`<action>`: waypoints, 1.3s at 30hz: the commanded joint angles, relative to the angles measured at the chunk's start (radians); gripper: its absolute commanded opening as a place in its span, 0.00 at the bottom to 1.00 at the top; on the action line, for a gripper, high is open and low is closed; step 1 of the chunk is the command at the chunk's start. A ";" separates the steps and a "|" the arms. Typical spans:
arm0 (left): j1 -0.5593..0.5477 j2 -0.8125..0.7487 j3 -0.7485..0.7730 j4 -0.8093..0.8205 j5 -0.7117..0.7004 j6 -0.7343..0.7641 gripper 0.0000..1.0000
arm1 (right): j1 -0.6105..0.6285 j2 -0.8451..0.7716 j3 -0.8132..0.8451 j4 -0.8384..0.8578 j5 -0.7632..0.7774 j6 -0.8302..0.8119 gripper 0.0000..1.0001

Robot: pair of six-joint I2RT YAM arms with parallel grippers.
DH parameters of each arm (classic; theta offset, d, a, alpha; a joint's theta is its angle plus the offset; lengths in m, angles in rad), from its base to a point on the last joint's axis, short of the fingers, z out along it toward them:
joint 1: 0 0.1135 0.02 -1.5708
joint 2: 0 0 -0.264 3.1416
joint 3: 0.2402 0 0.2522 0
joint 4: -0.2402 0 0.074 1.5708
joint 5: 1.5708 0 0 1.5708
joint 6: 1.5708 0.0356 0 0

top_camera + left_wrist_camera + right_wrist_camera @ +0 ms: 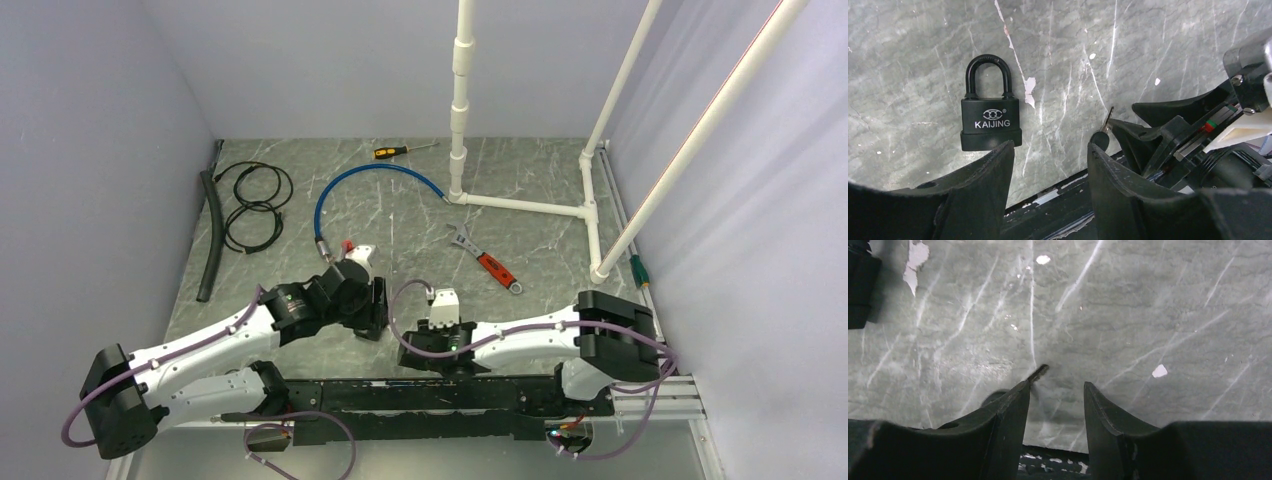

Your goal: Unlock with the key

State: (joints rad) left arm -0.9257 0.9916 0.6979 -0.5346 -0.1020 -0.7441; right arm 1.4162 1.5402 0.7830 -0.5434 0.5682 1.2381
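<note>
from above, the padlock and the key cannot be made out: the two wrists meet at the near middle of the table (pixel 560 170) and cover that patch. only the wrist views show them.

in the left wrist view one black padlock (pixel 990 125), marked kaijing, lies flat on the grey marbled top. both legs of its shackle sit in the body, and the shackle points away from the camera. it lies just beyond one finger of the left gripper (pixel 1050 150). that gripper stands open with bare table in the gap and nothing between its fingers, and the frame cuts off their lower parts. one key (pixel 1102 136) lies to the right of the padlock, apart from it. its dark round head is half hidden behind the left gripper's other finger and its blade points away. a finger of the right gripper (pixel 1056 387) touches it or nearly does; i cannot tell which.

in the right wrist view the right gripper's fingers stand apart too, with table showing between them. the tip of the key's blade pokes out from behind one finger. part of its dark round head shows on that finger's other side, and the key is not in the gap. a black corner (pixel 858 290) at the top left edge is cut off, too little to name.

farther back on the table i count one screwdriver (pixel 395 151), one blue hose (pixel 370 182), one red-handled wrench (pixel 485 258), one black tube (pixel 210 235) and one white pipe frame (pixel 520 205). black cable (pixel 255 205) lies in loops, and how many cables there are is hard to tell.
</note>
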 commanded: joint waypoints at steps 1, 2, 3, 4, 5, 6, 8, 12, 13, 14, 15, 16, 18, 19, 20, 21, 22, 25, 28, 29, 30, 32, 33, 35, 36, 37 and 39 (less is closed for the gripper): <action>-0.010 -0.022 -0.017 0.014 0.009 -0.005 0.59 | -0.005 0.106 0.026 -0.058 -0.007 -0.002 0.46; -0.012 -0.027 -0.018 0.011 0.004 -0.009 0.59 | -0.006 0.121 0.036 -0.062 -0.003 -0.005 0.46; -0.012 -0.031 -0.020 0.012 0.001 -0.012 0.59 | -0.008 0.134 0.044 -0.065 0.001 -0.010 0.46; -0.012 -0.037 -0.025 0.014 0.001 -0.014 0.59 | -0.011 0.148 0.053 -0.065 0.006 -0.019 0.46; -0.012 -0.040 -0.028 0.017 0.003 -0.016 0.59 | -0.014 0.159 0.062 -0.065 0.011 -0.029 0.46; -0.012 -0.043 -0.031 0.019 0.003 -0.019 0.59 | -0.016 0.169 0.074 -0.062 0.019 -0.043 0.46; -0.014 -0.047 -0.039 0.027 0.006 -0.025 0.59 | -0.021 0.182 0.101 -0.064 0.040 -0.070 0.46; -0.015 -0.051 -0.046 0.024 0.007 -0.035 0.58 | -0.026 0.184 0.152 -0.097 0.091 -0.112 0.47; -0.015 -0.056 -0.047 0.022 0.005 -0.036 0.58 | -0.026 0.176 0.154 -0.094 0.101 -0.128 0.47; -0.016 -0.063 -0.049 0.017 0.001 -0.037 0.58 | -0.026 0.162 0.150 -0.087 0.109 -0.143 0.47; -0.016 -0.071 -0.050 0.011 -0.006 -0.038 0.58 | -0.026 0.140 0.140 -0.082 0.114 -0.155 0.47; -0.017 -0.081 -0.051 0.000 -0.011 -0.041 0.58 | -0.026 0.119 0.128 -0.071 0.110 -0.167 0.47; -0.017 -0.102 -0.051 -0.017 -0.026 -0.041 0.58 | -0.026 0.071 0.099 -0.050 0.087 -0.176 0.47; -0.016 -0.112 -0.051 -0.026 -0.036 -0.039 0.58 | -0.026 0.046 0.086 -0.041 0.067 -0.174 0.47; -0.017 -0.121 -0.049 -0.032 -0.045 -0.038 0.58 | -0.026 0.020 0.078 -0.032 0.043 -0.170 0.47; -0.017 -0.129 -0.049 -0.037 -0.054 -0.039 0.58 | -0.027 0.000 0.069 -0.023 0.019 -0.163 0.47; -0.016 -0.134 -0.049 -0.040 -0.063 -0.039 0.58 | -0.027 -0.020 0.061 -0.017 -0.004 -0.148 0.48; -0.016 -0.141 -0.051 -0.040 -0.073 -0.041 0.58 | -0.025 -0.049 0.054 -0.004 -0.062 -0.107 0.52; -0.017 -0.140 -0.060 -0.038 -0.075 -0.043 0.57 | -0.023 -0.037 0.076 -0.019 -0.108 -0.070 0.57; -0.016 -0.142 -0.064 -0.037 -0.075 -0.044 0.57 | -0.023 -0.028 0.091 -0.034 -0.118 -0.049 0.58; -0.016 -0.145 -0.069 -0.036 -0.075 -0.046 0.57 | -0.023 -0.014 0.107 -0.055 -0.128 -0.023 0.59; -0.017 -0.153 -0.077 -0.035 -0.078 -0.048 0.57 | -0.023 0.020 0.148 -0.107 -0.146 0.029 0.60; -0.017 -0.157 -0.081 -0.035 -0.079 -0.050 0.57 | -0.022 0.040 0.167 -0.123 -0.156 0.048 0.60; -0.017 -0.168 -0.090 -0.030 -0.081 -0.052 0.57 | -0.022 0.079 0.202 -0.146 -0.172 0.081 0.60; -0.017 -0.174 -0.096 -0.026 -0.082 -0.052 0.57 | -0.020 0.093 0.216 -0.149 -0.179 0.085 0.60; -0.017 -0.179 -0.100 -0.023 -0.082 -0.053 0.57 | -0.019 0.108 0.229 -0.152 -0.185 0.089 0.60; -0.017 -0.186 -0.109 -0.018 -0.084 -0.056 0.57 | -0.019 0.135 0.252 -0.166 -0.193 0.097 0.60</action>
State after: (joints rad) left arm -0.9379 0.8333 0.6029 -0.5697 -0.1600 -0.7830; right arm 1.3949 1.6371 0.9699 -0.6506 0.4088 1.2709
